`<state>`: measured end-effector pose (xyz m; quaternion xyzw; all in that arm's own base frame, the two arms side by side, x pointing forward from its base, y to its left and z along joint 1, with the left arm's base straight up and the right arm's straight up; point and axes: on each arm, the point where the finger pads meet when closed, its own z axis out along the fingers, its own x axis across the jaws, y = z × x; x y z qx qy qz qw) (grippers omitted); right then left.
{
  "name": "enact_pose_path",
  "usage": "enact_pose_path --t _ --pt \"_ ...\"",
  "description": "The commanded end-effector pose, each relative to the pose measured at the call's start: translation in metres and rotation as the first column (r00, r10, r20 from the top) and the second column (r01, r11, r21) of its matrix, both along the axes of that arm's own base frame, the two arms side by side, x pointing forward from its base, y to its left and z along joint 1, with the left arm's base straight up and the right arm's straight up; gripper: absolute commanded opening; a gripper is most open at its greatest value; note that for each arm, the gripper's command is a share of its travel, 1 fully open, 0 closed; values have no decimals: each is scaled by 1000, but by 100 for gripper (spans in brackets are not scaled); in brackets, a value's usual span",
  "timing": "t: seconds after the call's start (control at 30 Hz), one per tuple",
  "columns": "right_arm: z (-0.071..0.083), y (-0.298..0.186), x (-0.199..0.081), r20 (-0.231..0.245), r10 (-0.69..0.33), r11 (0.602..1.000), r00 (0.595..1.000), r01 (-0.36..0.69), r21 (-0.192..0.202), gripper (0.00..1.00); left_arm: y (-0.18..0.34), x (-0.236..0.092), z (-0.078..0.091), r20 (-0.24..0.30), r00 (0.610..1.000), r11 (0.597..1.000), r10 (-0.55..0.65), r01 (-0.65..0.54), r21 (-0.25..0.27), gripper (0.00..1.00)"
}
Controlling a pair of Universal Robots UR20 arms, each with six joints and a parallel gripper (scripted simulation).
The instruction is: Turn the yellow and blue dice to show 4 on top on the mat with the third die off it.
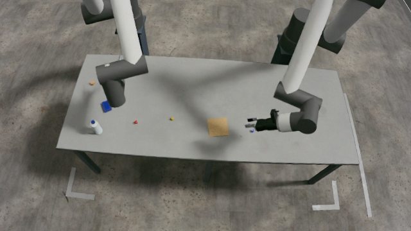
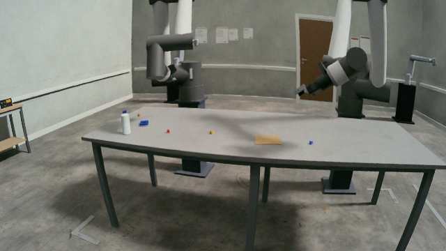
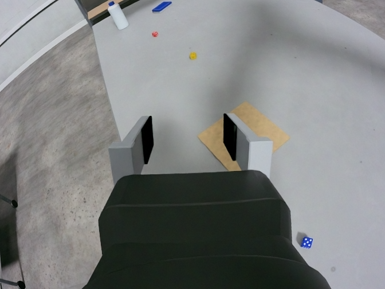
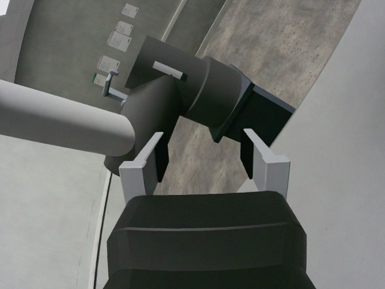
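The yellow die [image 1: 171, 119] [image 2: 211, 132] [image 3: 193, 55] rests on the table, off the mat; its pips are too small to read. The blue die [image 1: 252, 131] [image 2: 311, 142] [image 3: 306, 242] is on the table, on the other side of the mat; its upper face seems to show five pips. The red die [image 1: 135, 122] [image 2: 168, 131] [image 3: 154, 34] lies beyond the yellow one. The tan mat [image 1: 218, 127] [image 2: 267, 140] [image 3: 255, 124] is bare. My left gripper [image 1: 250, 122] [image 3: 188, 129] is open and empty, high above the table. My right gripper [image 4: 204, 145] is open and empty, pointing away from the dice.
A white bottle [image 1: 96, 128] [image 2: 125, 124] [image 3: 118, 18] stands near the table's far end, with a blue box [image 1: 106, 106] [image 2: 143, 123] [image 3: 161, 6] beside it. A small orange object [image 1: 92, 83] [image 2: 139, 114] lies behind them. The right arm hangs over that end.
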<state>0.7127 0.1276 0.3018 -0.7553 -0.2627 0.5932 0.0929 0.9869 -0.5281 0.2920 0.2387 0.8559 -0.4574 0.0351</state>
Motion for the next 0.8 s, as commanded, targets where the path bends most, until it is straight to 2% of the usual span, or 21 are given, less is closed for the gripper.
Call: enact_pose_path --t 0.0,0.6,0.77 --pt "1 0 0 1 0 1000 1000 0 0 100 0 0 1 1 1000 1000 0 0 -1 100" --pt "0 0 0 1 0 1000 1000 0 1 100 0 0 1 1 1000 1000 0 0 -1 100" --pt "-3 -14 2 13 -14 1000 1000 14 14 100 -1 1 1 1 1000 1000 0 0 1 100"
